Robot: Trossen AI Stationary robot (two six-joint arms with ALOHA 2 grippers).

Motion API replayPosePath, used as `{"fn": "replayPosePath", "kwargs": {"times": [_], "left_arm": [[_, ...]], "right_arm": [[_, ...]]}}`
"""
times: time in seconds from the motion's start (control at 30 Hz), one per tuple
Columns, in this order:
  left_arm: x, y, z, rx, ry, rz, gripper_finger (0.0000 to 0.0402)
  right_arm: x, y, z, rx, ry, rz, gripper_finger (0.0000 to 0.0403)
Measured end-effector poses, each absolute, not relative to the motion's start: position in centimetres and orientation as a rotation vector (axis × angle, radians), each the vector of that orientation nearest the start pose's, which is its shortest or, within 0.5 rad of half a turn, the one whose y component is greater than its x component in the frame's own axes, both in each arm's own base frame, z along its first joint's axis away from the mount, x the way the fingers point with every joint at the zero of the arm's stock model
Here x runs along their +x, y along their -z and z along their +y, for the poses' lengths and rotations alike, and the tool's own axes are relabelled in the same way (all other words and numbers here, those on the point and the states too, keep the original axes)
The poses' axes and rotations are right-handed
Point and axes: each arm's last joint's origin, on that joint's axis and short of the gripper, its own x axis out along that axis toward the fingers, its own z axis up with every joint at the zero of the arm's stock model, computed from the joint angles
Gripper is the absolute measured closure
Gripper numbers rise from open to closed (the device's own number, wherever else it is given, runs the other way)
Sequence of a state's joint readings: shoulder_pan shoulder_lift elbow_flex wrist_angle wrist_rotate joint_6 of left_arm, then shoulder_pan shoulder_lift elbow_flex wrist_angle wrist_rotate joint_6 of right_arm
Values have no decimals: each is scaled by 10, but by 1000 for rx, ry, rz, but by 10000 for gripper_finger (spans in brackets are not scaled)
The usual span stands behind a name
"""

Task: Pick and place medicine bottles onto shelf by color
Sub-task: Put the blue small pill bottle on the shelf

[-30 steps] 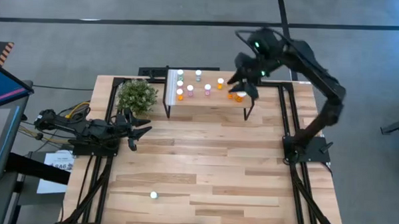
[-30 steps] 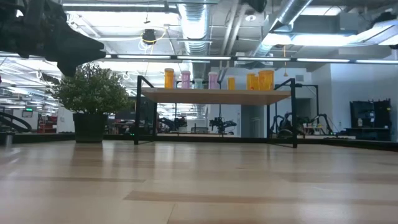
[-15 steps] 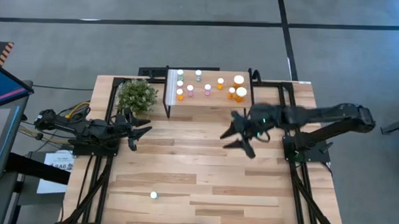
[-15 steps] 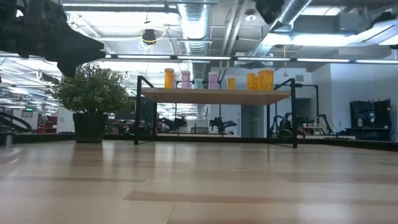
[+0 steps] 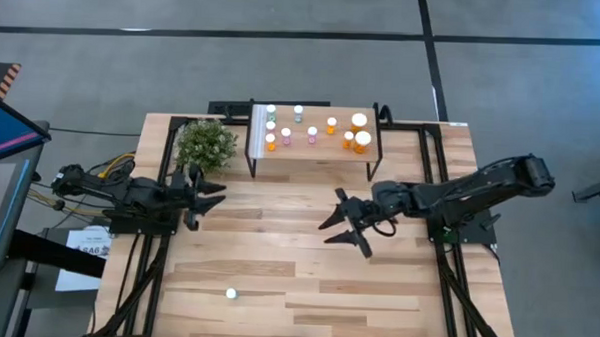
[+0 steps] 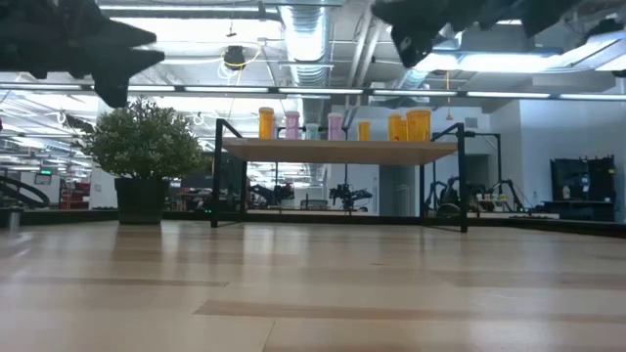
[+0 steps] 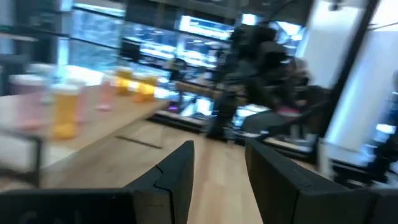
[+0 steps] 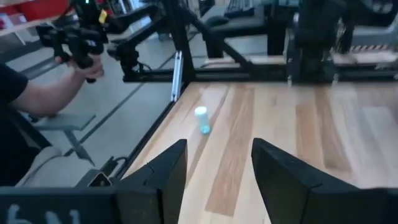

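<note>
Light-wood shelf stands at twelve o'clock on the table and carries the orange, pink and perhaps green medicine bottles. One bottle lies alone at seven o'clock. The right gripper, fingers apart and empty, hovers mid-table. The left gripper, also apart, waits at nine o'clock.

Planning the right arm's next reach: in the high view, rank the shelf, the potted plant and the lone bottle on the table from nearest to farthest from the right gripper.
1. Shelf, just beyond the right gripper, at the table's far edge.
2. Lone bottle, on the near part of the table, toward the left arm's side.
3. Potted plant, at the far left, beside the shelf.
</note>
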State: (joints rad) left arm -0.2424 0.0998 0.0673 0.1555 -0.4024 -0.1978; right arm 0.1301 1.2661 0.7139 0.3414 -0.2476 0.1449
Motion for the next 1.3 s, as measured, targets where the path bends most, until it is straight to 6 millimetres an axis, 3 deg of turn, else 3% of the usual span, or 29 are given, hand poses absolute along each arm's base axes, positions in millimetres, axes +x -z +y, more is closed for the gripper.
{"fn": "replayPosePath", "kwargs": {"times": [0.37,0.73,0.9,1.1,1.3], "left_arm": [[102,-180,-19,-348,-16,21,269],[117,-166,-43,-394,86,288,269],[124,-160,-65,-403,152,434,269],[137,-185,-101,-333,251,507,269],[153,-217,-139,-245,256,709,269]], "right_arm": [[288,-229,39,228,-321,350,201],[288,-236,39,217,-336,298,206],[287,-234,39,219,-334,323,203],[287,-232,39,220,-338,336,205],[284,-235,40,226,-381,340,207]]}}
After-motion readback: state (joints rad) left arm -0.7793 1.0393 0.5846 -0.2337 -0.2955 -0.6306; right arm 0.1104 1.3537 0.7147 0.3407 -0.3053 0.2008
